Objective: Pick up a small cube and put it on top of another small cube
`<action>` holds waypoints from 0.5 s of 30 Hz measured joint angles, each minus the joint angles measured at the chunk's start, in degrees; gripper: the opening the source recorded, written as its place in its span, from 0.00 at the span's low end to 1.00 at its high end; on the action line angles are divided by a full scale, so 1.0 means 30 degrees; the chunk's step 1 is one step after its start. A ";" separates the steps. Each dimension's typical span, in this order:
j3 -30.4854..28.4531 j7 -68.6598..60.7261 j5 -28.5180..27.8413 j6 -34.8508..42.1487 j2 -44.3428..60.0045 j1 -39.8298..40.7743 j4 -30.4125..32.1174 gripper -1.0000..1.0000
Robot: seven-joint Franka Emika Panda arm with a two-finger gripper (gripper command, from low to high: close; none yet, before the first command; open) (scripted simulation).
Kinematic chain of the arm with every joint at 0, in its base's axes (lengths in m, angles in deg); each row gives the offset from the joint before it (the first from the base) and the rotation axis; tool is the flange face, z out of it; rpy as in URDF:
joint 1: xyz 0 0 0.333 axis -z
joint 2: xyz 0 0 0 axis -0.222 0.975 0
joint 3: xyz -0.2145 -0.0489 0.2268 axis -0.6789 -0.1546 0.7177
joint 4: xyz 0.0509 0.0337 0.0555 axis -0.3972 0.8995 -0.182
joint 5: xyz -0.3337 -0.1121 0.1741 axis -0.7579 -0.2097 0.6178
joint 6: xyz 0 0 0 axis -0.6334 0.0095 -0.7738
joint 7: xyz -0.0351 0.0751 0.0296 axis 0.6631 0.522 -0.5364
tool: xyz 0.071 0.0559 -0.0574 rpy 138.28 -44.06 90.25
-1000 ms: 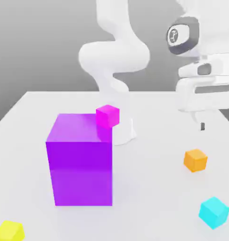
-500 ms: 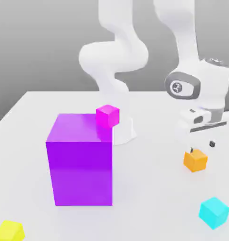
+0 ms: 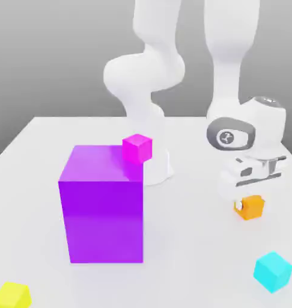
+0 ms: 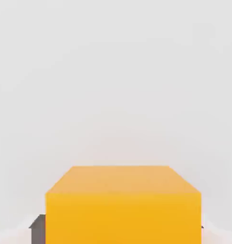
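The small orange cube (image 3: 255,209) rests on the white table at the exterior view's right. My gripper (image 3: 250,198) has come straight down over it, and its white hand covers the cube's top. In the hand view the orange cube (image 4: 122,205) sits between my jaws, a dark finger (image 4: 37,229) pressed flat against one side and a sliver of the other finger at the opposite side. The other small cube, bright magenta-pink (image 3: 137,148), sits on the upper far corner of the purple block, well to the exterior view's left of my gripper.
A big purple block (image 3: 103,204) stands left of centre. A cyan cube (image 3: 273,271) lies near the front right and a yellow cube (image 3: 12,296) at the front left corner. The arm's white base (image 3: 157,168) stands behind the magenta cube.
The hand has dropped from high above the table onto the orange cube, and its fingers have closed in against the cube's sides. The cubes have not moved.
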 joint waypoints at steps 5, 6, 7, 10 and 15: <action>0.1630 -0.0972 0.1351 0.0584 -0.0741 0.1268 0.0127 0.00; 0.2299 -0.1369 0.1902 0.0806 -0.1041 0.1791 0.0186 0.00; 0.2953 -0.1863 0.2577 0.1023 -0.1353 0.2272 0.0257 0.00; 0.4688 -0.3537 0.4869 0.1654 -0.2323 0.3425 0.0497 0.00; 0.6596 -0.6428 0.8810 0.2685 -0.3949 0.4300 0.0923 0.00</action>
